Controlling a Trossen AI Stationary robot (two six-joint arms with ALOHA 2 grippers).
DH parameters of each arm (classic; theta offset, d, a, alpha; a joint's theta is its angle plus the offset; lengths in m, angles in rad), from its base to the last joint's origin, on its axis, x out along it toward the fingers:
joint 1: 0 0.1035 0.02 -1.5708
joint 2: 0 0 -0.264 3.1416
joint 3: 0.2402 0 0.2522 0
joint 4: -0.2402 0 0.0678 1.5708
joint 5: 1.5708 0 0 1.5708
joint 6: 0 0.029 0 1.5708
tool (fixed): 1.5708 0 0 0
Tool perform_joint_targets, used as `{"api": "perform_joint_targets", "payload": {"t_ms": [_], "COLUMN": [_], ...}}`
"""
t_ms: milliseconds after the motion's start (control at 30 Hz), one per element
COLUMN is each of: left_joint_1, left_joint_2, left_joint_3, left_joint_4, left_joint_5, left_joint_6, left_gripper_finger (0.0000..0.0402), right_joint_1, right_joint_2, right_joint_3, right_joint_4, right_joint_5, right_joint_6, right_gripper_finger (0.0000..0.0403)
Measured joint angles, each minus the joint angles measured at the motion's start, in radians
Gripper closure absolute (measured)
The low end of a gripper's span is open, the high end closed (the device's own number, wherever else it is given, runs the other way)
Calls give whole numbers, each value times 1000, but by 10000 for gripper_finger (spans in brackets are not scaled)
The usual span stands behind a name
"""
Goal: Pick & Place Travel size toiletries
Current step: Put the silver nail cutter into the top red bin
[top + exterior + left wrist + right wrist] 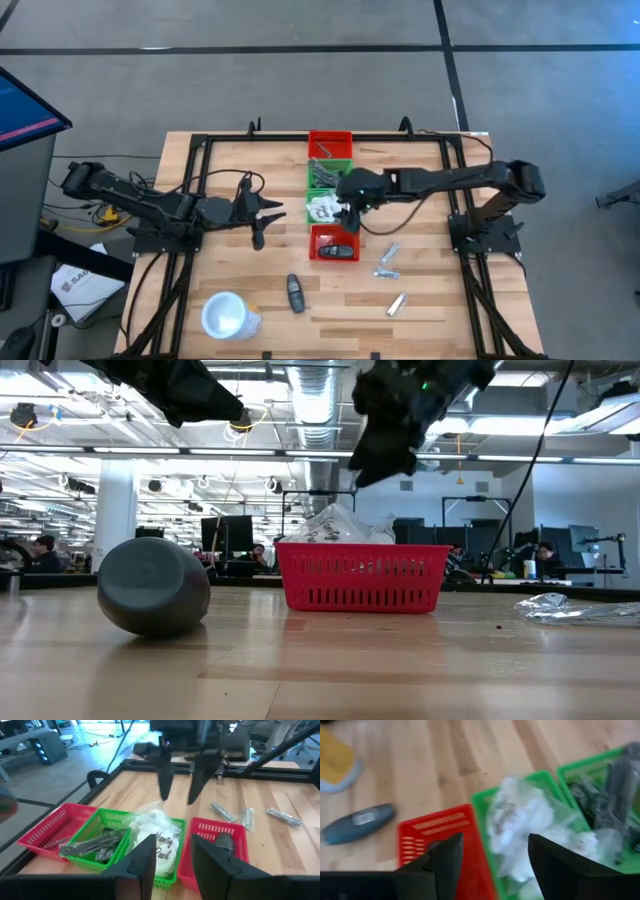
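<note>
From table height my grippers' upper parts are cut off by the top edge. The near red bin (362, 577) hides the bins behind it and all but the top of the clear packets (340, 525). The silver tubes (390, 272) are too small overhead to read. My right wrist view is blurred.

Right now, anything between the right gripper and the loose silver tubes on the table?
Nothing visible. The right gripper, open, hangs over the bins beside the clear packets. The silver tubes lie on bare wood toward the right arm's side of the near red bin, with nothing between.
</note>
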Motion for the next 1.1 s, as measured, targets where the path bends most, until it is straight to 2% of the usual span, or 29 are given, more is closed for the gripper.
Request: {"api": "perform_joint_targets", "payload": {"t_ms": [233,367,433,900,1100], "left_joint_1": [0,-5,-16,-29,-29], "left_joint_2": [0,0,8,134,161], "left_joint_3": [0,0,0,-1,-1], "left_joint_4": [-5,-5,-3,-4,15], "left_joint_5": [171,321,360,364,364], "left_joint_6": [1,-5,-6,-34,-35], "left_gripper_finger": [288,288,288,288,288], "right_joint_1": [144,225,260,436,501], "right_joint_2": [-21,-24,-24,-9,8], "right_joint_3": [0,0,0,0,-5], "right_joint_4": [-102,-239,-303,-493,-519], "right_joint_5": [0,-1,1,8,92], "right_joint_6": [0,13,47,260,371], "right_gripper_finger": [185,190,193,215,224]}}
